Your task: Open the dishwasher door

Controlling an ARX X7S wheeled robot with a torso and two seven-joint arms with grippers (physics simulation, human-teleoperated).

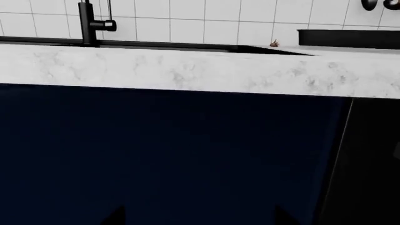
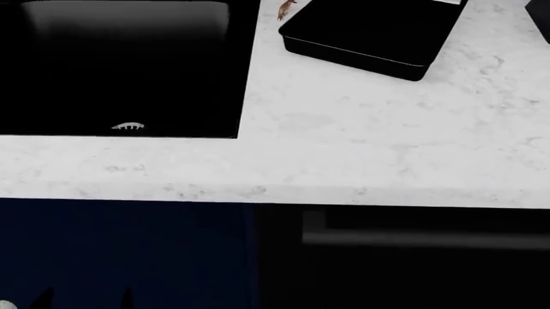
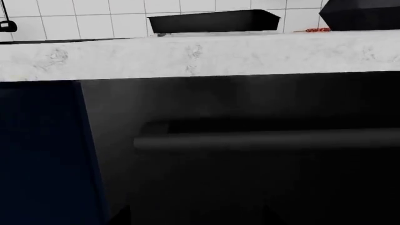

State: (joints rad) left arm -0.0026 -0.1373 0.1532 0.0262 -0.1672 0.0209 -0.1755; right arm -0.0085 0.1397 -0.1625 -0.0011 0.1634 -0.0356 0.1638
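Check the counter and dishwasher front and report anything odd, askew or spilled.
Nothing is spilled or damaged. The dishwasher door sits shut and its handle runs level. The only oddity is the black tray, lying skewed to the countertop edge, with a small brownish scrap beside it.

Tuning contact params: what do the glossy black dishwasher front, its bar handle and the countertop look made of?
Glossy black dishwasher door: smooth gloss panel, perhaps glass or lacquered metal; faint sheen. Long dark grey bar handle: satin metal look, soft highlight along it. White speckled countertop: marble or quartz look, grey veining, matte.
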